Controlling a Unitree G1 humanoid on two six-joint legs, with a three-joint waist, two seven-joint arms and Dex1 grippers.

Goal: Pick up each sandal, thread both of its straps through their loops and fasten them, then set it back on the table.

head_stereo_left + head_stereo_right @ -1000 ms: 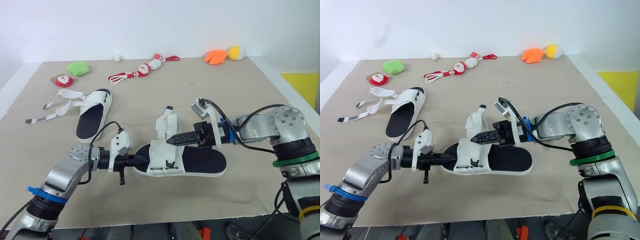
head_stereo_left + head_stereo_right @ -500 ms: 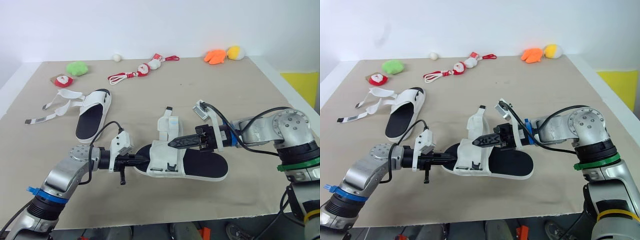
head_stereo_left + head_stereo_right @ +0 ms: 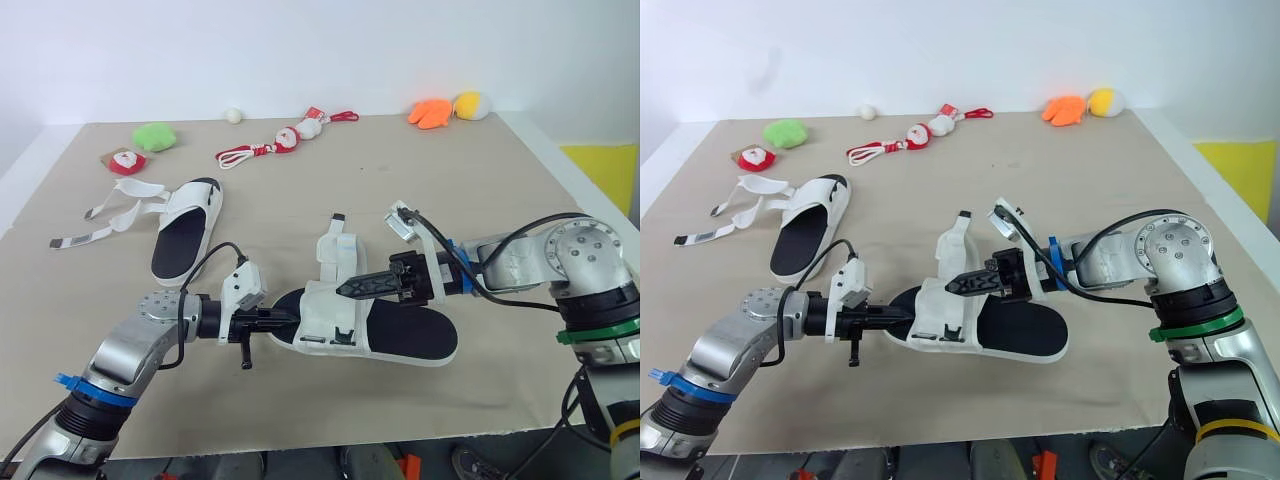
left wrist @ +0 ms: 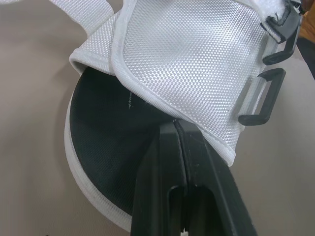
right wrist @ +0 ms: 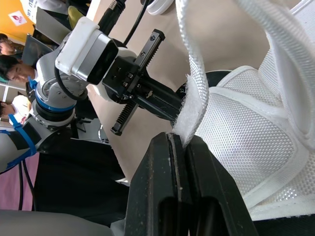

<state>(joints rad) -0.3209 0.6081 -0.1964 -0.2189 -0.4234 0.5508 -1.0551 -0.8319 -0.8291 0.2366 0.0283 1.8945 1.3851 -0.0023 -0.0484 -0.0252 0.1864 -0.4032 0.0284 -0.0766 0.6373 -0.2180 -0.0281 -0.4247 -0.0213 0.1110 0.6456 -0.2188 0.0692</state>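
Observation:
The near sandal (image 3: 385, 331), white with a black footbed, lies in the middle of the table, toe toward my left arm. My left gripper (image 3: 291, 322) is shut on the toe-side edge of its white upper (image 4: 197, 64), beside two black loops (image 4: 263, 98). My right gripper (image 3: 344, 289) reaches over the sandal from the right and is shut on the end of a white strap (image 5: 192, 115), which stands up from the upper. The second sandal (image 3: 187, 232) lies at the left with both straps (image 3: 112, 218) spread loose on the table.
Small plush toys line the far edge: a green one (image 3: 156, 136), a red-white one (image 3: 127, 161), a white ball (image 3: 234, 115), corded Santa toys (image 3: 290, 137), an orange one (image 3: 430, 113) and a yellow one (image 3: 471, 105). The table's front edge (image 3: 300, 440) runs close below the near sandal.
My right gripper has shifted slightly down and toward the front with the strap. The near sandal's heel has slid a little toward the front right. The left gripper has stayed put.

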